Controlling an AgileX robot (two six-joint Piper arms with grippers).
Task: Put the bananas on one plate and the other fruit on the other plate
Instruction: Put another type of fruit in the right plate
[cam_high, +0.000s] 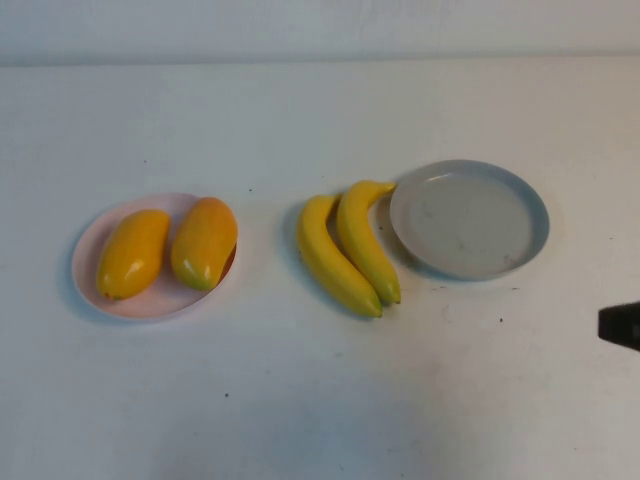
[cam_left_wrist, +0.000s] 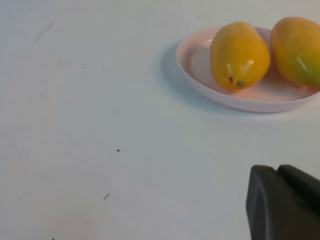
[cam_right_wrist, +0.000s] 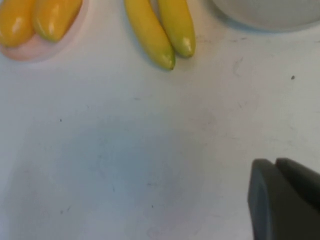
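- Two bananas (cam_high: 348, 250) lying side by side on the bare bench, about mid-bench, touching along their length; not yet on a plate.
- Long axes running from the far side, near the rim of the grey-blue plate (cam_high: 470, 219), toward the near edge and slightly rightward; greenish tips pointing at the near edge, stem end of the right-hand banana touching or all but touching the plate rim.
- Grey-blue plate empty, just right of the bananas, toward the right edge of the bench.
- Two mango-like fruits (cam_high: 168, 248) already sitting together on the pink plate (cam_high: 95, 285), toward the left edge; that half of the sorting looks done.
- Right pincer (cam_high: 620, 325) showing only as a dark block at the right edge of the high view, nearer the near-right corner; fingers closed, nothing gripped. Also seen low in its own wrist view (cam_right_wrist: 285, 200), with banana tips (cam_right_wrist: 172, 37) ahead of it.
- Left pincer (cam_left_wrist: 282, 202) out of the high view; in its wrist view hanging over bare bench short of the pink plate (cam_left_wrist: 200, 75), closed and empty.
- Deciding relation: bananas lying farther in from the near edge and leftward of the right pincer, beside the empty plate; right arm judged the nearer one.
- Likely need: opened fingers set across a banana's long axis, then a short carry rightward onto the grey-blue plate.
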